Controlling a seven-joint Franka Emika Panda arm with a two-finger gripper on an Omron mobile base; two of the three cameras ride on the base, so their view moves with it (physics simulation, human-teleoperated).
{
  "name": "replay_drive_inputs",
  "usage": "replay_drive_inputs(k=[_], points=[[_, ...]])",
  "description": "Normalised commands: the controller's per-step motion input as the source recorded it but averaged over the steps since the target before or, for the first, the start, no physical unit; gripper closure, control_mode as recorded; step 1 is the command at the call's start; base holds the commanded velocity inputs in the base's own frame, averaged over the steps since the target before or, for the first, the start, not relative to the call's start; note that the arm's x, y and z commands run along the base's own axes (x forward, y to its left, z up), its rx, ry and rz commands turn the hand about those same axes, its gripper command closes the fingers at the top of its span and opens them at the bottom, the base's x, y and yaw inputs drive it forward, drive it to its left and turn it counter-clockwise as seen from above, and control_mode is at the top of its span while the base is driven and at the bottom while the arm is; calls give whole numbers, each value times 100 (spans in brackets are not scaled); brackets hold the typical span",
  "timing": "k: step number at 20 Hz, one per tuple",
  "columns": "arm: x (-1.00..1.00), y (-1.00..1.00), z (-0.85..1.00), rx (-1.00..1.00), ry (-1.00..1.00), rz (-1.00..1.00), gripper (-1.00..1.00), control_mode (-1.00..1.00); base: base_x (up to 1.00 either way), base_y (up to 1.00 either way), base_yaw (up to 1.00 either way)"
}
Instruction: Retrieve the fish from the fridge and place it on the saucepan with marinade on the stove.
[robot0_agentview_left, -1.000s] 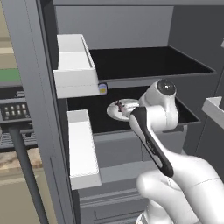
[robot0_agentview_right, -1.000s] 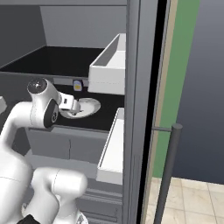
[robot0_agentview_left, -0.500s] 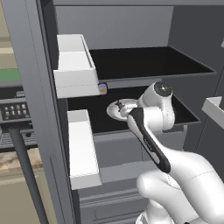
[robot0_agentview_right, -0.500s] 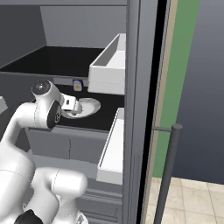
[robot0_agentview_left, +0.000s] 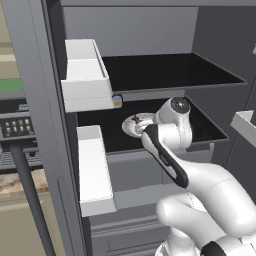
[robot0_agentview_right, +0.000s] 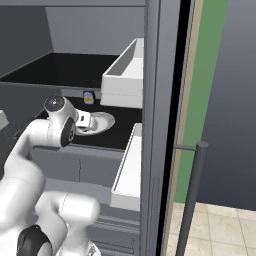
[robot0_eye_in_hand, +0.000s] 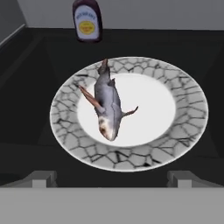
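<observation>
The fish (robot0_eye_in_hand: 107, 106) lies on the white crackle-rimmed plate (robot0_eye_in_hand: 183, 109) on the fridge's (robot0_agentview_left: 30, 75) lower black shelf (robot0_eye_in_hand: 26, 78). I've reached my arm further in than a second ago; the gripper (robot0_eye_in_hand: 111, 178) hovers released just short of the plate. A dark bottle (robot0_eye_in_hand: 87, 19) stands at 12 o'clock behind it.

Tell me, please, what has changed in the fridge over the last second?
The arm has reached further into the fridge, carrying the open gripper closer to the fish. Nothing has been grasped. The fish still lies on its plate, with the bottle behind it unmoved.
</observation>
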Motion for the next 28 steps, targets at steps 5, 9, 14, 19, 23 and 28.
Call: replay_drive_inputs(k=[5, 9, 14, 19, 23, 28], points=[[32, 0, -1, 0, 0, 0, -100, -100, 0, 0, 0], [26, 0, -1, 0, 4, 0, -100, -100, 0, 0, 0], [23, 1, -13, 0, 8, 0, -100, -100, 0, 0, 0], [23, 3, -19, 0, 14, 0, -100, -100, 0, 0, 0], [26, 5, -18, 0, 11, 0, -100, -100, 0, 0, 0], [28, 7, -11, 0, 2, 0, -100, -100, 0, 0, 0]])
